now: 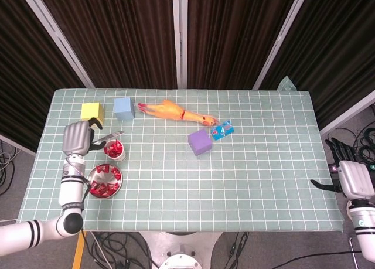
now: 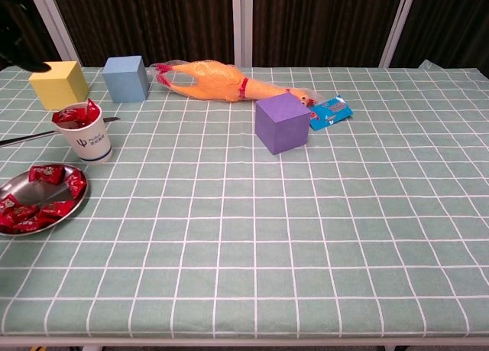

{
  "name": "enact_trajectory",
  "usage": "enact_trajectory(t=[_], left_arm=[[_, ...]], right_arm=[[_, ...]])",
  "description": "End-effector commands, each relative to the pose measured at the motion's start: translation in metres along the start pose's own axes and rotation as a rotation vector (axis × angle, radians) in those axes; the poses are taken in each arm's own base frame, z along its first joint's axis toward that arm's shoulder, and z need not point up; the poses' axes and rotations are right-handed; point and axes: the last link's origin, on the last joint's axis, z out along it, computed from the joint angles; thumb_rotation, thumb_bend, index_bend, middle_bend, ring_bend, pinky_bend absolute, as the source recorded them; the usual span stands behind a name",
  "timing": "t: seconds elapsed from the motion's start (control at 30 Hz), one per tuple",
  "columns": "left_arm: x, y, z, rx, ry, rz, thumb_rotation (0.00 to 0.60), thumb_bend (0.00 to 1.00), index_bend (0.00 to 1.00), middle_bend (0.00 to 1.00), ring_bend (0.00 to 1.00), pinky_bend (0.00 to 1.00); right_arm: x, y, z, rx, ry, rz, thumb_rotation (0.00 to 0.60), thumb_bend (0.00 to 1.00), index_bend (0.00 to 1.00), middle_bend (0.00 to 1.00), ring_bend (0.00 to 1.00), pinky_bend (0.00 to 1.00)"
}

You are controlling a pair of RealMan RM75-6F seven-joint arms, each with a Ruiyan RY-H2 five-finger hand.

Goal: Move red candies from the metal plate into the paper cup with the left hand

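Note:
The white paper cup (image 1: 115, 150) (image 2: 86, 134) stands near the table's left edge, with red candies heaped in it and one sticking up at its rim. In front of it sits the metal plate (image 1: 120, 176) (image 2: 82, 189), holding several red candies (image 1: 103, 186) (image 2: 42, 202). My left hand (image 1: 77, 138) hovers left of the cup, beside the yellow cube, and holds nothing. In the chest view only its dark fingers (image 2: 19, 49) show, at the top left corner. My right hand (image 1: 351, 179) hangs off the table's right edge with fingers spread.
A yellow cube (image 1: 92, 113) (image 2: 59, 84) and a blue cube (image 1: 123, 108) (image 2: 126, 78) stand behind the cup. A thin metal utensil (image 2: 23, 138) lies beside it. A rubber chicken (image 2: 210, 79), a purple cube (image 2: 282, 122) and a blue packet (image 2: 329, 112) sit mid-table.

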Motion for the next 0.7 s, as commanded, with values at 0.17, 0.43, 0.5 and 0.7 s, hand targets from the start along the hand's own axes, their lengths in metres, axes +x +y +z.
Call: enact_trajectory(t=[0.17,0.43,0.5,0.7], left_arm=[[0.015,-0.081,-0.03,-0.015,0.179,0.024,0.6,0.13,0.5,0.76,0.7,0.81],[0.002,-0.12,-0.071,-0.145,-0.045,0.175,0.562,0.09,0.29,0.24,0.16,0.3],[-0.003,-0.124,-0.082,-0.182,-0.075,0.22,0.511,0.09,0.29,0.21,0.14,0.27],[-0.002,-0.132,-0.097,-0.173,-0.116,0.213,0.485,0.07,0.27,0.18,0.13,0.24]], right_arm=[[0.0,0.007,-0.006,-0.015,0.008,0.004,0.512,0.0,0.0,0.0,0.0,0.0],[0.0,0.008,-0.015,-0.009,0.024,-0.04,0.513,0.0,0.0,0.0,0.0,0.0],[0.0,0.007,-0.017,-0.007,0.027,-0.044,0.513,0.0,0.0,0.0,0.0,0.0],[-0.001,0.003,-0.022,0.001,0.04,-0.071,0.513,0.0,0.0,0.0,0.0,0.0]])
